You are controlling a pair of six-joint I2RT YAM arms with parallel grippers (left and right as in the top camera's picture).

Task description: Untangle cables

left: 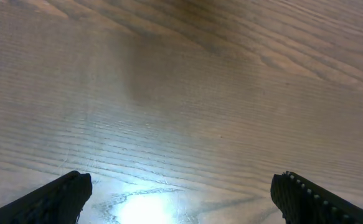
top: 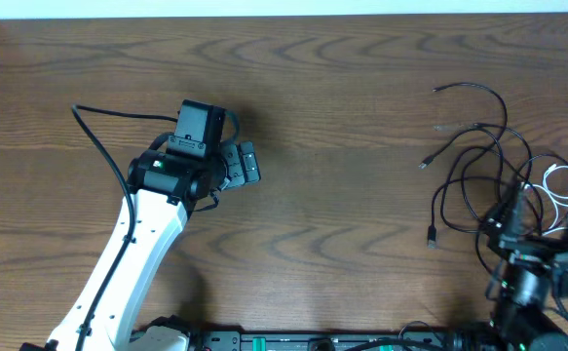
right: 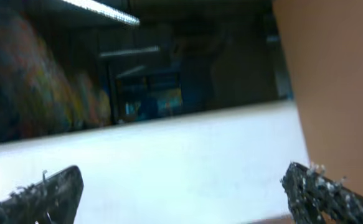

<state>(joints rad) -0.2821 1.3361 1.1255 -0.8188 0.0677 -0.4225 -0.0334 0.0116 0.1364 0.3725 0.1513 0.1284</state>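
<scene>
So here's where I'm at. My left gripper (left: 181, 186) hangs over bare wooden table (top: 342, 97), off on the left half. The two left fingers (left: 56, 199) are spread about as wide as they go, with nothing between them but wood grain and a bright glare spot. I'm not holding or touching anything on that side.

My right gripper (right: 184, 186) is spread wide too. Its fingertips (right: 312, 186) sit in the far bottom corners of the wrist view with nothing pinched between them. That camera is pointed off at a blurry dark room with a pale band across it, so I can't see the table from there at all. From overhead, my right arm (top: 532, 283) is down in the near right corner.

The cables are all on the right side, well away from my left gripper. The black cables (top: 501, 146) lie in loose, overlapping loops that cross each other. A few ends trail out to the left, and one small plug (top: 432, 234) lies on its own on the wood. The white cable (top: 556, 185) is coiled at the far right edge, mixed in with the black ones. My right arm sits right over the near end of that pile, and I can't tell whether it touches any of it.
</scene>
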